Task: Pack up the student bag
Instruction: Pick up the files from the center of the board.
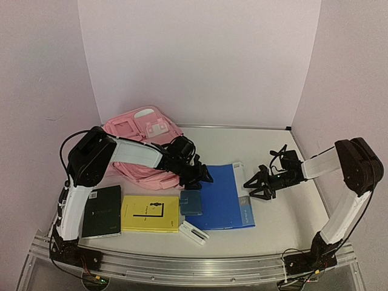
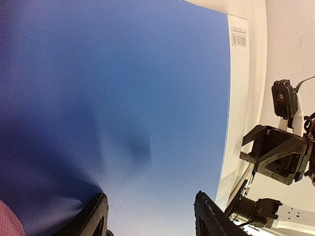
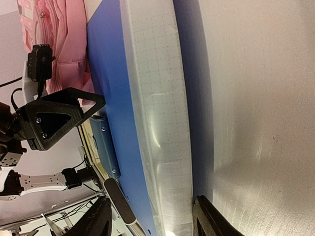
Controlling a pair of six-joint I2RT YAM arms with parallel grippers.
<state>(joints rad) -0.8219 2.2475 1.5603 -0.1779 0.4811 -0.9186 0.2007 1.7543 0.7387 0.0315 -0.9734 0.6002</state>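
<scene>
Left claw (image 1: 205, 177), seen from our overhead camera, hangs released over the left edge of a blue folder (image 1: 224, 200). Its arm reaches across the student bag (image 1: 142, 133), which lies at the back left of the desk (image 1: 291, 212) near the corner of the walls. From here we also see the right claw (image 1: 253, 187) at the folder's opposite, right edge, jaws spread. A black book (image 1: 102, 210) and a yellow book (image 1: 150, 213) lie side by side along the near edge. A small blue case (image 1: 191, 203) sits on the folder's left edge, with a white oblong item (image 1: 194, 232) near it. Our left wrist camera loses all of those. The folder's blue cover fills it, and the two fingers stand apart above the cover with nothing between them. It does give us what the overhead view cannot resolve: a barcode (image 2: 238, 37) on the white strip (image 2: 238, 123) along the folder's far side. The right claw faces us beyond that strip, and only a sliver of pink shows in the bottom corner. Our right wrist camera looks the other way along the folder. Its fingers stand open on either side of the gridded white strip, and we cannot tell whether either one touches it. Behind the left claw this view shows the bag's pink fabric at top left, with the blue case lying on the folder's edge.
</scene>
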